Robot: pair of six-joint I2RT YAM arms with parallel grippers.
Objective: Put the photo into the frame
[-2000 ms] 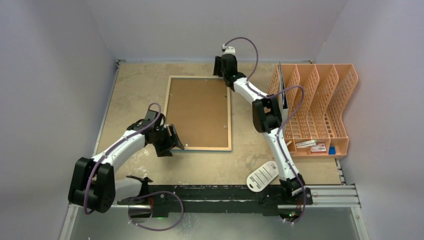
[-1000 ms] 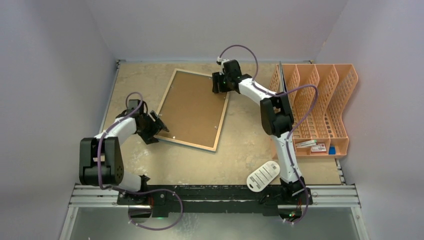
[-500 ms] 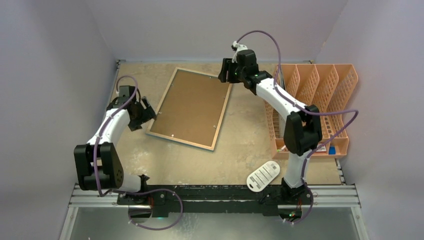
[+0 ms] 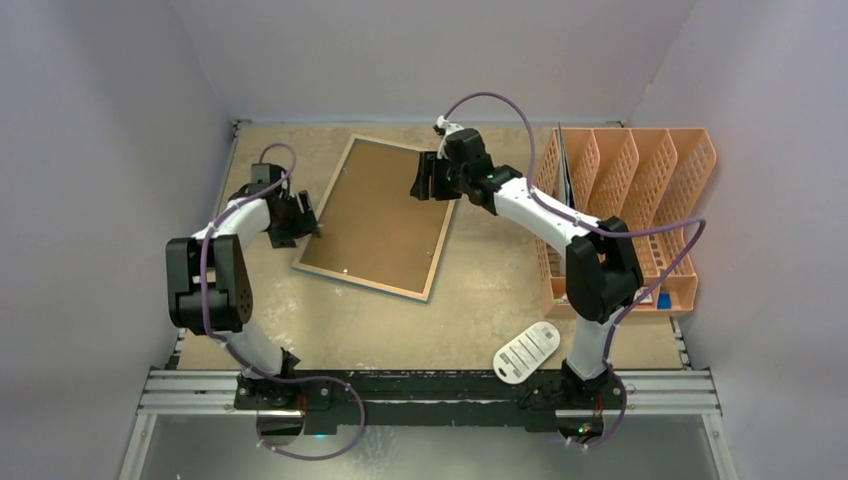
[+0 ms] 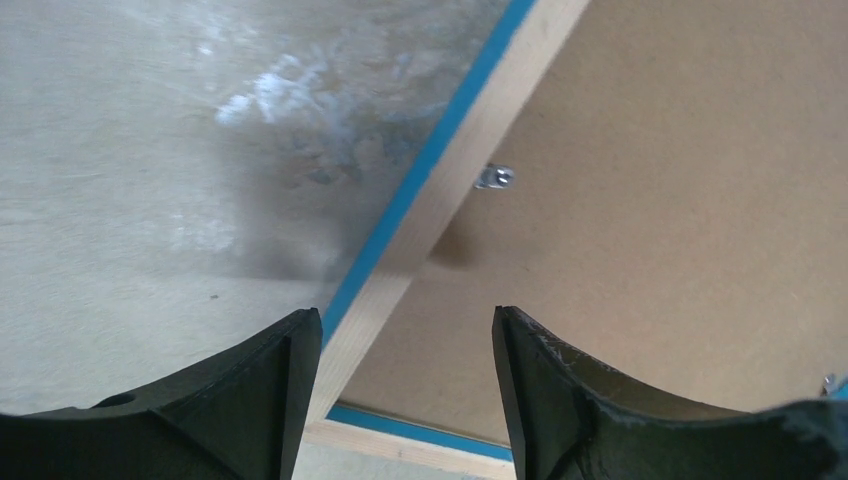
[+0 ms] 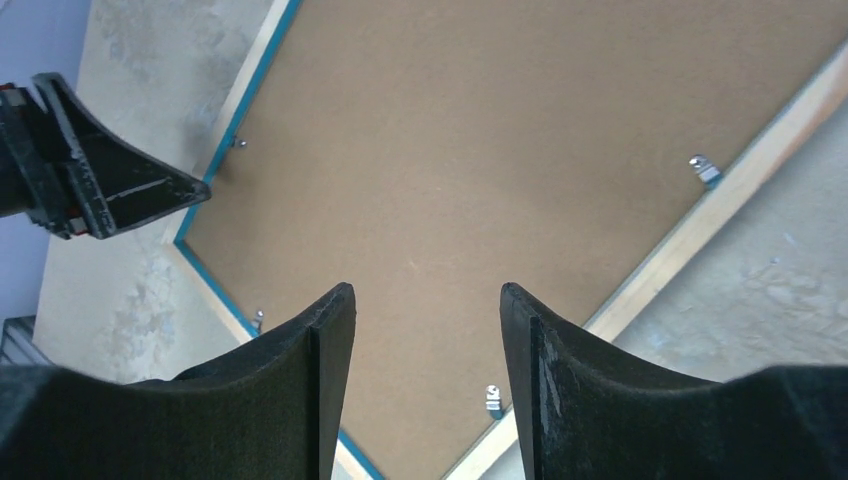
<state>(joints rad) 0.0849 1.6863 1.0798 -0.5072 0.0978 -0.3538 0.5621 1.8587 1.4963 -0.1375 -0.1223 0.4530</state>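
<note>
The frame (image 4: 365, 284) lies face down and skewed on the table, light wood border up, with a thin blue edge (image 5: 400, 205) showing. A brown backing board (image 4: 385, 215) fills it, held by small metal clips (image 5: 494, 177). My left gripper (image 4: 305, 222) is open at the frame's left edge; its fingers straddle the wood border (image 5: 440, 190) near a corner. My right gripper (image 4: 420, 180) is open above the board's far right part (image 6: 500, 150), with nothing between its fingers. The photo is out of view.
An orange slotted file organizer (image 4: 640, 210) stands at the right, close to the right arm's elbow. A white oval tag (image 4: 525, 350) lies near the right arm's base. Grey walls close in the left, back and right sides.
The frame turned from square to skewed and has since stayed still. My left gripper moved from the near-left corner up to the left edge. My right gripper came toward the near side, over the board.
</note>
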